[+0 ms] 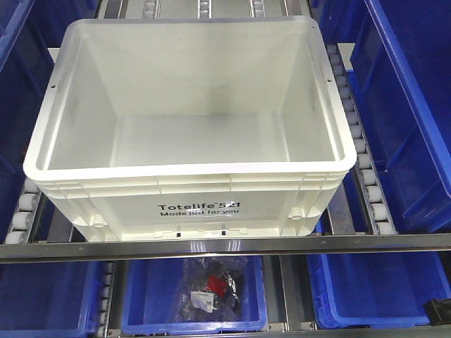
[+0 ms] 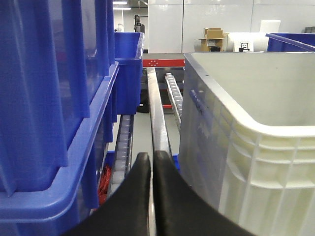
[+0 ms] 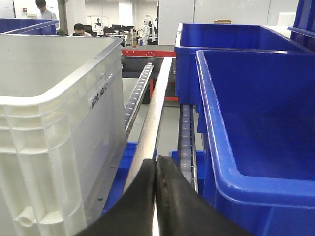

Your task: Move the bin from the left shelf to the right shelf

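The bin, a large empty white tote printed "Totelife 521", rests on the roller shelf and fills the front view. Its ribbed left wall stands just right of my left gripper, which is shut with nothing held, over a metal rail. The bin's right wall rises left of my right gripper, also shut and empty, above another rail. Neither gripper touches the bin. Only part of my right gripper shows in the front view.
Blue bins flank the left side, and more blue bins sit close on the right. Roller tracks run along the bin. A lower blue bin holds bagged parts. A steel front rail crosses below the bin.
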Controlling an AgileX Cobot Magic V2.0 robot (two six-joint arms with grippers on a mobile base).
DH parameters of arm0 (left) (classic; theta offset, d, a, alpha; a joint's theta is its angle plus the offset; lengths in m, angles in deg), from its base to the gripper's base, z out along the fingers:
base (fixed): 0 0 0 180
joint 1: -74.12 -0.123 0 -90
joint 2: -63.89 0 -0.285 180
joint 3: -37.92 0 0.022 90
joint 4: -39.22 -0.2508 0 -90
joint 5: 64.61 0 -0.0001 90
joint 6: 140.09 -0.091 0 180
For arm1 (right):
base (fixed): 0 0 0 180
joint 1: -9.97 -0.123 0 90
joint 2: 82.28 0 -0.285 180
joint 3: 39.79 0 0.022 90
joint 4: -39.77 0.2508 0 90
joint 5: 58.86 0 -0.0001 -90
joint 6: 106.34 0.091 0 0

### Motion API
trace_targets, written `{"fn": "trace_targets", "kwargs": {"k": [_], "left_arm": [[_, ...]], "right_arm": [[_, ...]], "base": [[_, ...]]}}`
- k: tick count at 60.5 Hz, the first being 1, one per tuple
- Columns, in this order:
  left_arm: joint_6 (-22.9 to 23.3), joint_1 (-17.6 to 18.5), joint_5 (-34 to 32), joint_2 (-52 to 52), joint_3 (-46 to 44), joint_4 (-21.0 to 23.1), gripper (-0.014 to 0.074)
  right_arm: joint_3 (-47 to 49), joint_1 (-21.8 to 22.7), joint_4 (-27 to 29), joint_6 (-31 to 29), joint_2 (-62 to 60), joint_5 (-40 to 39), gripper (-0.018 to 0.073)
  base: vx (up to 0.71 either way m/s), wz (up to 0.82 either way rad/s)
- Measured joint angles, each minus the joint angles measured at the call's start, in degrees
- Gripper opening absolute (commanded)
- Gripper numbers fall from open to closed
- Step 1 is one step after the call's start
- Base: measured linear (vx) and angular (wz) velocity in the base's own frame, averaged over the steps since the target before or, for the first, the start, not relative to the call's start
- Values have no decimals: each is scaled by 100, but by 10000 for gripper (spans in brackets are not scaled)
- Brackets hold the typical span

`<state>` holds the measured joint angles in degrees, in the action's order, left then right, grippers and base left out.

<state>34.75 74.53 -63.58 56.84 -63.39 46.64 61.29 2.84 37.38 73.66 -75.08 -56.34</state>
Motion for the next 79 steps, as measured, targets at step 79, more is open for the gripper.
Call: {"fn": "trace_targets", "kwargs": {"k": [79], "left_arm": [[-17, 0, 1130, -56, -2620, 0, -8]], "right_arm": [[2276, 0, -193, -85, 48, 1194, -4]], "base": [[0, 0]]}}
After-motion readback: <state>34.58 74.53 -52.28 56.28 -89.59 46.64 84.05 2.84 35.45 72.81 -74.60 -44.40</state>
